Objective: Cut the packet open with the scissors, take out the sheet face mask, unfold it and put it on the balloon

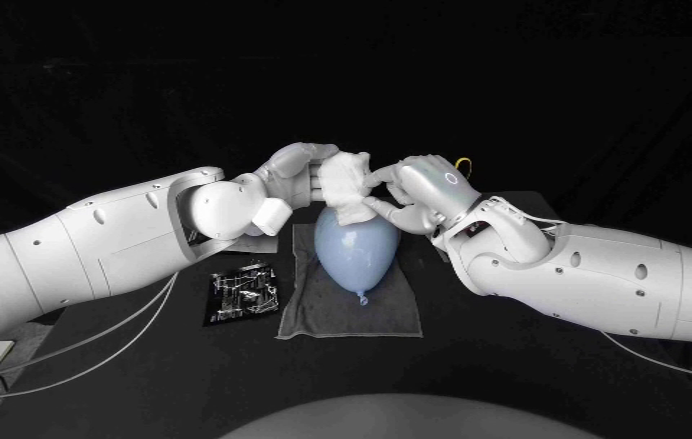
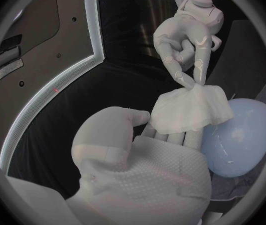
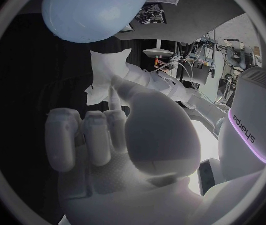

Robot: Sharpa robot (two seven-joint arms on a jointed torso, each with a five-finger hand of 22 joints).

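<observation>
A white sheet mask (image 1: 346, 185), still folded, hangs just above the pale blue balloon (image 1: 356, 249). My left hand (image 1: 296, 174) holds its left edge between thumb and fingers (image 2: 170, 137). My right hand (image 1: 418, 191) pinches the mask's (image 2: 189, 110) other edge with its fingertips (image 2: 192, 80). The balloon (image 2: 242, 135) lies on a grey cloth (image 1: 389, 314), knot toward me. The cut black packet (image 1: 241, 292) lies flat on the table left of the cloth. In the right wrist view the mask (image 3: 102, 80) sits beyond my right hand (image 3: 126, 150), below the balloon (image 3: 95, 10).
The grey cloth spreads under the balloon at the table's middle. Both forearms slant in low over the table from each side. Thin cables (image 1: 101, 334) trail under the left arm near the table's front left.
</observation>
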